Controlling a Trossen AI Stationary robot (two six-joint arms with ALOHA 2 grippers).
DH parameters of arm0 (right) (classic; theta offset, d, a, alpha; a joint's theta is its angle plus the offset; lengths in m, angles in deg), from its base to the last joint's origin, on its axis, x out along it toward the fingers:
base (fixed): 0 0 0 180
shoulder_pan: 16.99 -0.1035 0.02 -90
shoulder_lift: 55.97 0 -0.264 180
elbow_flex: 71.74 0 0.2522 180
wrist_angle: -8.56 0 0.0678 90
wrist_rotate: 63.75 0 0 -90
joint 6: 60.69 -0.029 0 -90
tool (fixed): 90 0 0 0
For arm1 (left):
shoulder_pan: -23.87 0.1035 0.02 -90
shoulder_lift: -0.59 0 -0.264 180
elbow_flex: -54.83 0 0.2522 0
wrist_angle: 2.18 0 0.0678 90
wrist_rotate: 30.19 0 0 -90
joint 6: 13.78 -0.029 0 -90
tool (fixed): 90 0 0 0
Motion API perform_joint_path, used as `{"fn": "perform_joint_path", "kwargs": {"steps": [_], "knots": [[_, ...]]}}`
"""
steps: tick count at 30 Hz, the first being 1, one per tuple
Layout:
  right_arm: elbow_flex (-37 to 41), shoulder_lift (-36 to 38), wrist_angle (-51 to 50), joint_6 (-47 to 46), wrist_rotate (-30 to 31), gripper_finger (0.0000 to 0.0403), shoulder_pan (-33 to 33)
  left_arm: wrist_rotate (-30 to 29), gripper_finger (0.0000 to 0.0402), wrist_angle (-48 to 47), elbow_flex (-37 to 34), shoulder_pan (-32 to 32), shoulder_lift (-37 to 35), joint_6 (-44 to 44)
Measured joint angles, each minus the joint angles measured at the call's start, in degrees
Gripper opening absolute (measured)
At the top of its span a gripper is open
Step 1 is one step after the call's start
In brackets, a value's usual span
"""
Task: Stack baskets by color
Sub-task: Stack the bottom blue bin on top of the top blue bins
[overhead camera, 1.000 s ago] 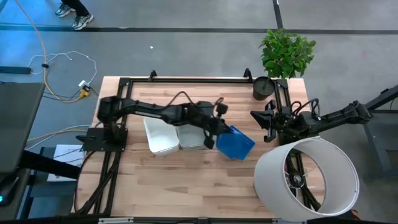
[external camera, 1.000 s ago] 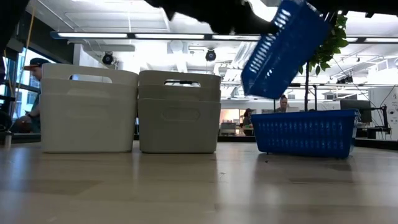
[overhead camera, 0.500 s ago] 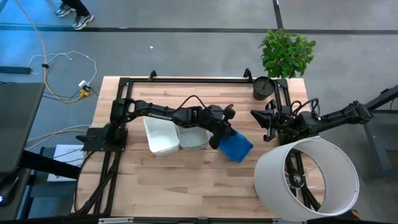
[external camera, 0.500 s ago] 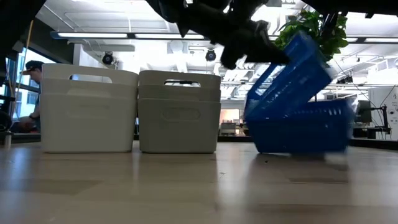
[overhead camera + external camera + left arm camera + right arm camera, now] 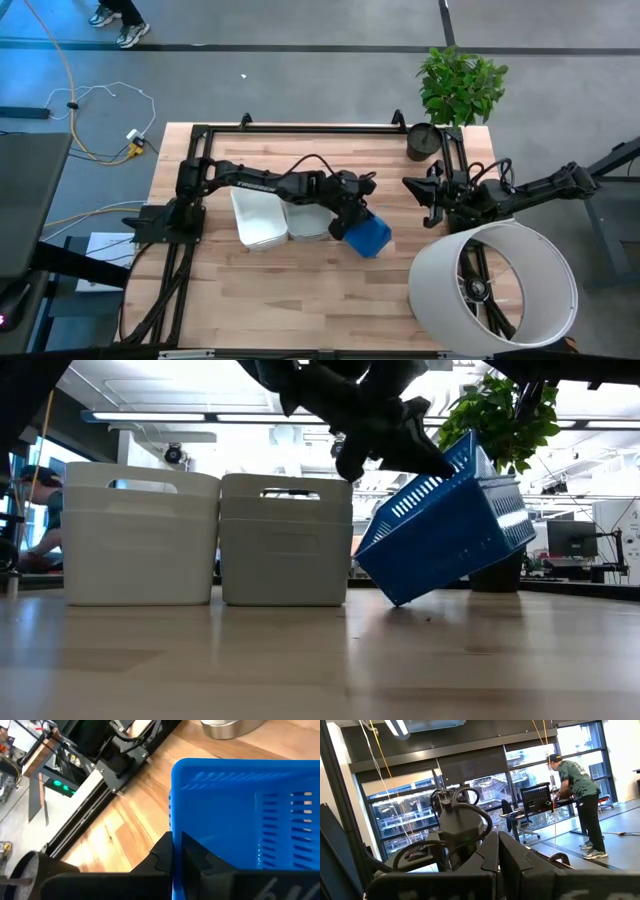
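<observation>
A blue basket (image 5: 445, 530) stands tilted right of the middle of the table, and my left gripper (image 5: 385, 445) is shut on its raised rim. It also shows in the high view as the blue basket (image 5: 368, 236) and fills the left wrist view as the blue basket (image 5: 240, 820). To its left a white basket stack (image 5: 140, 535) and a grey basket stack (image 5: 287, 540) rest on their bases, side by side. My right gripper (image 5: 428, 200) waits shut at the table's right edge, tipped up toward the room. My left gripper pinches the rim of the blue basket's left wall (image 5: 172, 827), one finger (image 5: 197, 857) inside the basket and the other outside. The fingers come slanting down from the table's left. The basket hangs tilted, its lower edge (image 5: 400, 598) on the table.
A big white cylinder (image 5: 495, 290) with a wheel inside lies at the near right corner. A black plant pot (image 5: 424, 141) with a green plant (image 5: 461, 85) stands at the far right corner. Bare wood lies along the near edge. People stand in the room beyond.
My left gripper has sunk and rolled, still shut on the blue basket. That basket has come down from the air onto a second blue basket that stood flat on the table. Now only one tilted blue shape shows, propped on its lower edge.
</observation>
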Motion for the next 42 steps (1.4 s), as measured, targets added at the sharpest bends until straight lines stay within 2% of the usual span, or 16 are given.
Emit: {"fn": "perform_joint_path", "kwargs": {"steps": [9, 12, 25, 37, 42], "knots": [[0.0, 0.0, 0.0, 0.0, 0.1, 0.0, 0.0, 3.4, 0.0, -8.5, 7.3, -0.8, 0.0, -1.7], [0.0, 0.0, 0.0, 0.0, 0.1, 0.0, 0.0, 3.7, 0.0, -8.8, 8.7, -0.8, 0.0, -2.7], [0.0, 0.0, 0.0, -0.2, 0.5, 0.0, 0.0, 4.2, 0.0, -13.8, 8.7, -1.2, 1.3, -9.1], [0.0, 0.0, 0.0, 0.0, 0.5, 0.0, 0.0, 3.7, 0.0001, -15.6, 8.7, -1.3, 1.3, -9.2], [0.0, 0.0, 0.1, -0.1, 0.5, 0.0, 0.0, 3.7, 0.002, -15.6, 8.7, -1.5, 1.3, -11.0]]}}
